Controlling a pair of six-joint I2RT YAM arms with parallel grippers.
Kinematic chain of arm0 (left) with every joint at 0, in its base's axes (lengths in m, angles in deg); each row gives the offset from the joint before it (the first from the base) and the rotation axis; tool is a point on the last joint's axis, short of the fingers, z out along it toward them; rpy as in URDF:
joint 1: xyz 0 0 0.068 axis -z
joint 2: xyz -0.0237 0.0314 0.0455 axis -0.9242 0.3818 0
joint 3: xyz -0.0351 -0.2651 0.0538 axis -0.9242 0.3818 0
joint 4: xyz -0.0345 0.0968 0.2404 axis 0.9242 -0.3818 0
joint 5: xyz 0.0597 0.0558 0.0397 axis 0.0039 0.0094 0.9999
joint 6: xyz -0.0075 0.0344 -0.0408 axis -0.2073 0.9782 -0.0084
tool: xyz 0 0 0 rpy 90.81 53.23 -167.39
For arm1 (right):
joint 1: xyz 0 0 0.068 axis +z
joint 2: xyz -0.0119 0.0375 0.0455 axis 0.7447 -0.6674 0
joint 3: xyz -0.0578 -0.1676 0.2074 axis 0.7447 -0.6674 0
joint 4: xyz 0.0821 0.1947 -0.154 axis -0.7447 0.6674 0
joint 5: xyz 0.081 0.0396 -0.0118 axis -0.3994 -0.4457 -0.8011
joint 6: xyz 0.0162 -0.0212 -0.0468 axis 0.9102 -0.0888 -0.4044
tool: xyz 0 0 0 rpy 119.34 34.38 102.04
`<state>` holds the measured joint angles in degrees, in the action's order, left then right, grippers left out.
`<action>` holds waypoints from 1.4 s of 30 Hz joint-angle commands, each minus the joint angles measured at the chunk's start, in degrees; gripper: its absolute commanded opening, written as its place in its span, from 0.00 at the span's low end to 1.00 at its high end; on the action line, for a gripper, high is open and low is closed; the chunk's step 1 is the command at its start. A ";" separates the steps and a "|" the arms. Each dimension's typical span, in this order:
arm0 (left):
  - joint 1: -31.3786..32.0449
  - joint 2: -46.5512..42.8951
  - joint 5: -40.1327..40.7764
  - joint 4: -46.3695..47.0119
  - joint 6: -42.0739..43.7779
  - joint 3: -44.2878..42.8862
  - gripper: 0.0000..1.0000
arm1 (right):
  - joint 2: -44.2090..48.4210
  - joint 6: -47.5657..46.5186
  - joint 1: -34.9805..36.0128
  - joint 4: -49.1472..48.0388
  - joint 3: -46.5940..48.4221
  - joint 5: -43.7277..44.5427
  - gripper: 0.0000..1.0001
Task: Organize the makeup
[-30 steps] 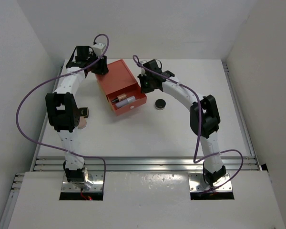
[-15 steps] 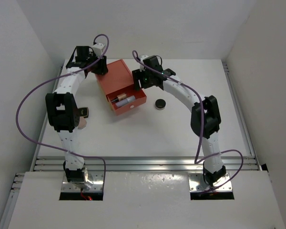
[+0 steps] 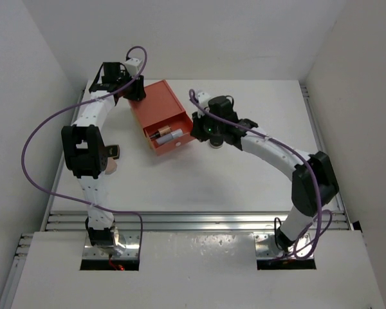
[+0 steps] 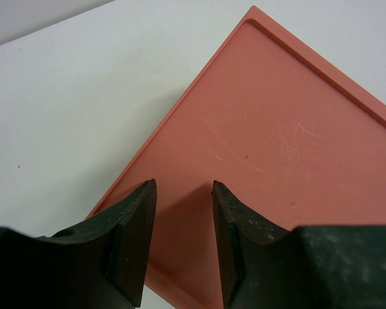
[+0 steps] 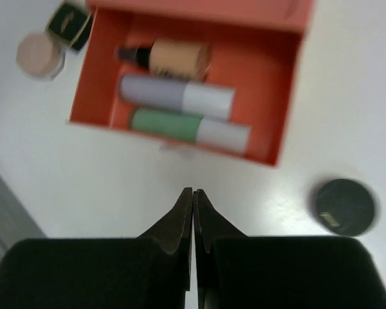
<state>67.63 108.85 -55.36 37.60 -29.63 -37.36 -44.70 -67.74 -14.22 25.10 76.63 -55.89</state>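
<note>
**Top external view: drawer half filled, three pieces left outside**

On the white table (image 3: 244, 187) the coral-red drawer box (image 3: 156, 102) stands with its drawer pulled open toward the arms. The left gripper (image 4: 183, 193) sits over the box's back corner. Its fingers are drawn close with a narrow gap, and whether they pinch the lid's edge I cannot tell. The right gripper (image 5: 193, 193) hovers just in front of the drawer, fingers clenched together on nothing.

Three tubes lie side by side in the drawer: a brownish tube with a black cap (image 5: 174, 58), a white tube (image 5: 177, 94) and a pale-green tube (image 5: 190, 127). The round black compact (image 5: 345, 206) lies on the table just right of the drawer, near the right gripper. The round peach puff (image 5: 40, 55) and the small dark square case (image 5: 69, 22) sit together on the table left of the box.

By my reading the job is about half done. The compact, puff and case remain to be put away, and the drawer probably needs shutting afterwards.
</note>
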 commanded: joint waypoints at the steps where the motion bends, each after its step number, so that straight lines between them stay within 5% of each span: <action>1: 0.36 1.90 1.53 -7.46 -1.18 2.03 0.46 | -3.19 2.14 2.30 -5.81 -4.50 -7.41 0.00; 9: 0.36 1.90 1.53 -7.46 -0.66 2.56 0.46 | -11.37 5.48 2.74 -16.96 -0.82 -6.89 0.00; 19: 0.36 1.37 1.53 -7.46 -0.66 3.09 0.46 | -23.14 5.04 2.74 -21.89 12.62 -3.11 0.00; 32: 0.36 1.37 1.00 -7.46 -0.66 4.14 0.46 | -31.41 7.33 2.65 -27.71 18.96 2.87 0.00; 38: 0.36 1.37 1.00 -7.99 -1.18 3.62 0.46 | -26.33 5.93 2.48 -26.48 12.84 0.85 0.01; 42: 0.36 1.37 0.22 -9.22 -2.50 2.39 0.54 | -22.28 6.10 2.74 -27.17 5.01 0.76 0.14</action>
<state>67.63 108.74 -54.79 39.65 -29.68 -36.29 -72.26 -61.19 -11.36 1.27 85.76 -54.95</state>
